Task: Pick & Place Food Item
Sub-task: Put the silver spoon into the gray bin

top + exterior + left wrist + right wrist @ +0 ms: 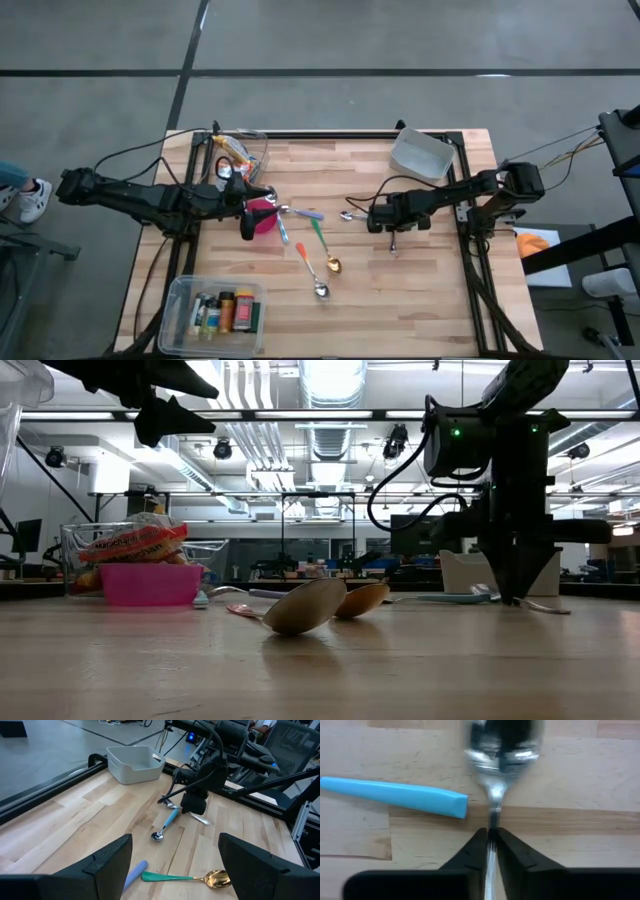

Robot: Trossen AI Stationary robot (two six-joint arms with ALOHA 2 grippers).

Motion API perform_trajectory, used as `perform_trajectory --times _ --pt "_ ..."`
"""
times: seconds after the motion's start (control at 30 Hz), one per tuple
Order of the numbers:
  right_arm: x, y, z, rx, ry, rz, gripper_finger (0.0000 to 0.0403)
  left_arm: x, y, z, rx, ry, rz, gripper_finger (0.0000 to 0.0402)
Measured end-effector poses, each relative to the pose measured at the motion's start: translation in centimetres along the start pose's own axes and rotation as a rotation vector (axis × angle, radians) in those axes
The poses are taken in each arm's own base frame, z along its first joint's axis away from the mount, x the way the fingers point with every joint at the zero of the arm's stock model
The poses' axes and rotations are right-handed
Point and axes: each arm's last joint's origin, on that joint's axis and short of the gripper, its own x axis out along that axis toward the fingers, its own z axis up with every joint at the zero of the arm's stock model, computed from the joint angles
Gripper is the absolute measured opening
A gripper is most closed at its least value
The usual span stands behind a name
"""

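A silver spoon (pixel 502 747) lies on the wooden table (pixel 430 290), right of centre, beside a blue-handled spoon (pixel 395 795). My right gripper (pixel 492 837) points straight down over the silver spoon and is shut on it. My left gripper (pixel 175 865) hangs open, with nothing between its fingers, above a pink bowl (pixel 264 218) left of centre. A red and yellow snack packet (pixel 135 542) lies in a clear box (pixel 243 150) at the far left. My right gripper pinches the silver spoon's thin handle (pixel 493 817) between its two fingertips, just behind the spoon's bowl. The fingers come from above, one on each side of the handle. The spoon lies flat on the table.
Several coloured-handled spoons (pixel 322 255) lie scattered at the table's middle. A white bin (pixel 420 155) stands at the far right. A clear tub of small bottles (pixel 215 312) sits at the near left. Bare wood shows at the near right.
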Motion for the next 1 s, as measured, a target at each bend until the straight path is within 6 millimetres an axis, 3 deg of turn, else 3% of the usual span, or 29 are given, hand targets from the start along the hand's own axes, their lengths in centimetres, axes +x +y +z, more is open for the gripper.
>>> perform_trajectory --times 0.1,0.43,0.57,1.0 --pt "0.0 0.0 0.0 -0.004 -0.005 0.002 0.0017 0.0 0.0 0.0 0.000 0.000 0.000 0.0298" --pt "-0.6 0.0 0.1 -0.019 -0.022 0.027 0.0031 0.0 0.0 0.0 0.000 0.000 0.000 0.0298" --pt "-1.4 -0.2 0.3 -0.030 -0.041 0.056 0.0015 0.0 0.0 0.0 0.000 0.001 0.000 0.0298" --pt "-5.4 -2.6 1.3 -0.024 -0.157 0.114 0.0021 0.0 0.0 -0.1 0.003 0.006 0.003 0.0298"
